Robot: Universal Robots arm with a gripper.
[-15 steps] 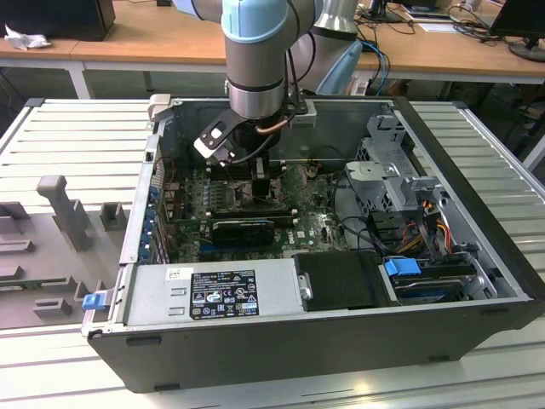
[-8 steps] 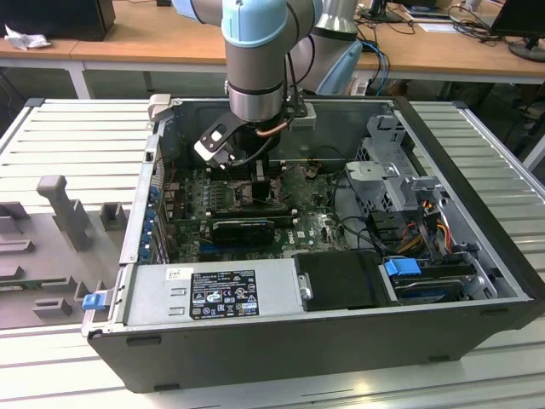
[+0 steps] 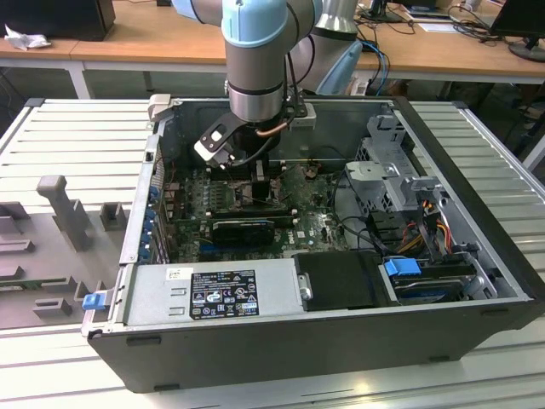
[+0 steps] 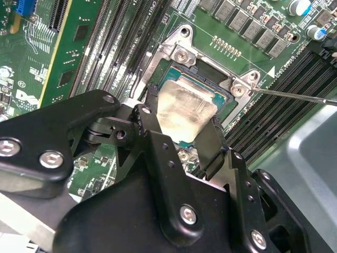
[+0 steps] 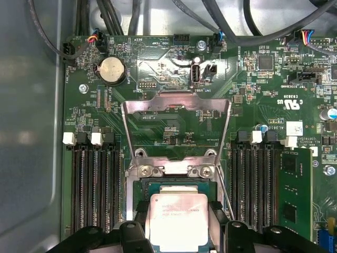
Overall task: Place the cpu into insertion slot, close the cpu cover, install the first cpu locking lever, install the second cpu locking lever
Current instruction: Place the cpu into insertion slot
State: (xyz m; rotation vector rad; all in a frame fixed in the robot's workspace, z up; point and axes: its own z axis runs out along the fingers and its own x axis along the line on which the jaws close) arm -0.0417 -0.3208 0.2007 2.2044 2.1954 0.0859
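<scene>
Robot arm [image 3: 255, 51] reaches down into an open computer case [image 3: 477, 281] standing on a grey slatted worktop [image 3: 51, 136]. In the second wrist view the hand [image 4: 181, 124] is over the socket [image 4: 210, 71] on the green circuit board [image 4: 79, 58]. Its two black fingers [image 4: 150, 124] are pressed against opposite edges of the chip [image 4: 184, 110], pinching it. The chip lies flat, with its pale silver top facing up, inside the outline of the socket's black frame. Whether it is fully seated or held just above the contacts cannot be told. In the first wrist view the cover [image 5: 152, 101] is open. It is swung back on its hinge away from the socket, and the board shows through its square window. A thin metal lever [image 4: 295, 96] stands free beside one corner of the socket, not latched. Long black memory slots [image 5: 95, 190] run along both sides of the socket, close beside it. A round coin battery [image 5: 111, 70] sits on the board beyond the open cover, well apart from the hand. Dark cables [image 5: 52, 37] cross the case wall past the board's far edge.
</scene>
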